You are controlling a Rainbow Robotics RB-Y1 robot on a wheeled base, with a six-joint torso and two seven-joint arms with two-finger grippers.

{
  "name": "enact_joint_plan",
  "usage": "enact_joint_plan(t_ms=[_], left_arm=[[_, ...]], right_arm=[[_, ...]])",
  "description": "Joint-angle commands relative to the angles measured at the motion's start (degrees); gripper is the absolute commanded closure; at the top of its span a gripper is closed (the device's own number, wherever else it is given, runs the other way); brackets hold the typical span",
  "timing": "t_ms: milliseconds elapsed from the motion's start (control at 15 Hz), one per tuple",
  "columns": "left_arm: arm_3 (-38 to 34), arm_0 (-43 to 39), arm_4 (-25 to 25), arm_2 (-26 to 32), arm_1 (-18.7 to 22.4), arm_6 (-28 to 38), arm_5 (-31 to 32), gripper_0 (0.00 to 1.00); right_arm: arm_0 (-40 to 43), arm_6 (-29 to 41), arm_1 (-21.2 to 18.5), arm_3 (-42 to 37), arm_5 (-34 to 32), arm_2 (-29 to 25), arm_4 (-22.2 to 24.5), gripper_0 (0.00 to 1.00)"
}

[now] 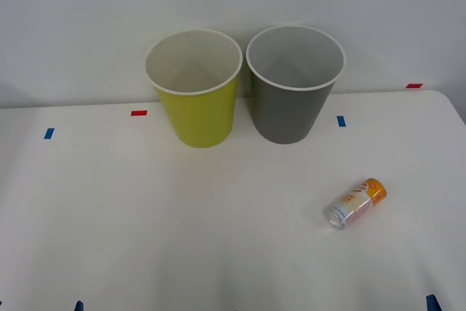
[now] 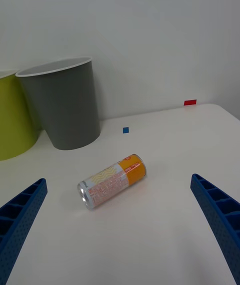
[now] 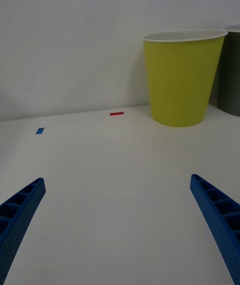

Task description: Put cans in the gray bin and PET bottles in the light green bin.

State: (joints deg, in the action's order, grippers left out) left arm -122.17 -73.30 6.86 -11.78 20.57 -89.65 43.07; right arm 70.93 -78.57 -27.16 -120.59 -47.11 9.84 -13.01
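Small slim drink can, silvery-white body with reddish print and an orange band at one end, lies on its side on the white table, on my right side, nearer me than the bins. In the front view its long axis runs diagonally: orange end points away and to the right, silver top faces me and to the left. Print on the can is too small for me to read; wavy pale yellow lines and small text blocks, no brand made out.

Round tapered dark gray plastic bin, white rim, stands upright at the far edge, well apart from the can. Round tapered yellow-green plastic bin, white rim, upright just to its left, close beside it; contact I cannot tell. Small red and blue tape marks dot the table.

Right end effector: blue ribbed fingers spread wide, holding nothing, the can ahead of the gap between them. Left end effector: likewise wide open, empty, facing the yellow-green bin.
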Motion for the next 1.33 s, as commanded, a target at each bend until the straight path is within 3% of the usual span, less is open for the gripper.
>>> enact_joint_plan(t_ms=[67,1333], left_arm=[[0.0,0.0,0.0,0.0,0.0,0.0,0.0,0.0],[0.0,0.0,0.0,0.0,0.0,0.0,0.0,0.0]], right_arm=[[0.0,0.0,0.0,0.0,0.0,0.0,0.0,0.0],[0.0,0.0,0.0,0.0,0.0,0.0,0.0,0.0]])
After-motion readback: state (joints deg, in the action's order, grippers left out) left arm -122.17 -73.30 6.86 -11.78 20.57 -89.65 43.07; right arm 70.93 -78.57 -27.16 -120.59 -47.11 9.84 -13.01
